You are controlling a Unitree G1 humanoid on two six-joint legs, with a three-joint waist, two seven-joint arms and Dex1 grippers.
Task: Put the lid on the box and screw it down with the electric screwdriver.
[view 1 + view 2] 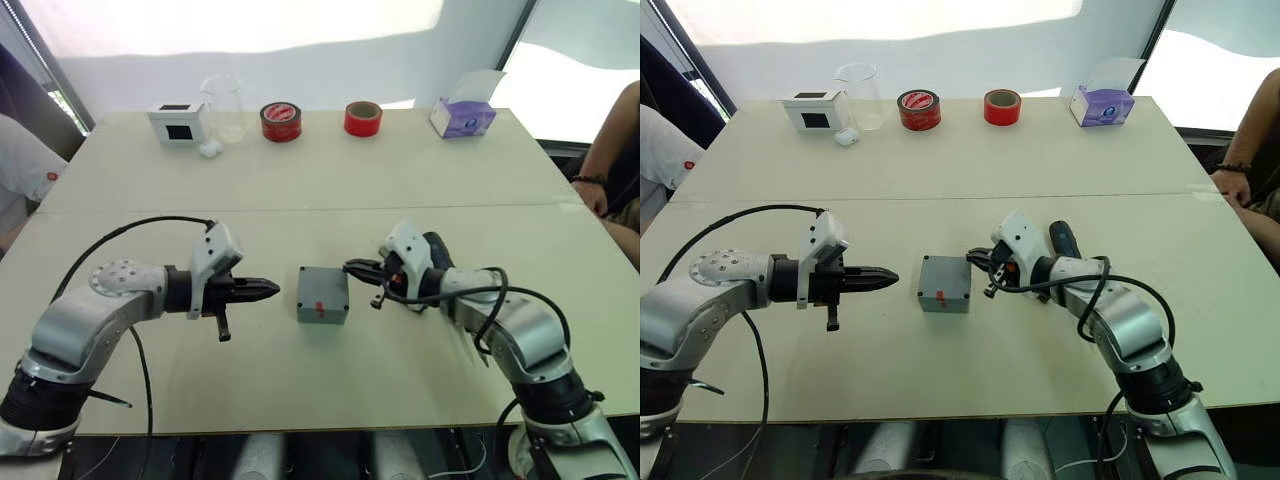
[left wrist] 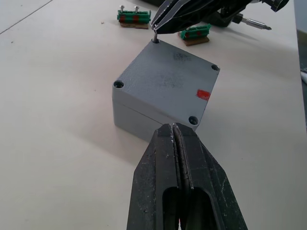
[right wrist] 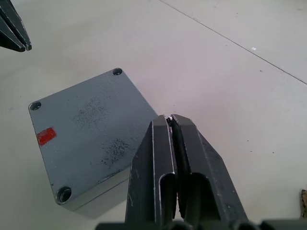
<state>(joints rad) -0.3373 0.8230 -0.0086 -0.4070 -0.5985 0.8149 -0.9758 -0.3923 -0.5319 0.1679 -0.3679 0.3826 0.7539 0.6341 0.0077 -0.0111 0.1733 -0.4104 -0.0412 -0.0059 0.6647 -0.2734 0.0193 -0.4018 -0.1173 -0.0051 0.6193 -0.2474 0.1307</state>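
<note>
At table centre sits the box (image 1: 322, 296) with the lid (image 2: 168, 84) on it. Left gripper (image 1: 272, 290) hovers beside it, fingers closed. Right gripper (image 1: 349, 266), pinched on a small screw (image 2: 156, 37), holds it at a lid corner hole.

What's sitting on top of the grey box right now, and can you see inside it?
The lid sits on the box, red mark up, with open screw holes at three corners. The right claw holds a screw at the fourth. The inside is covered.
</note>
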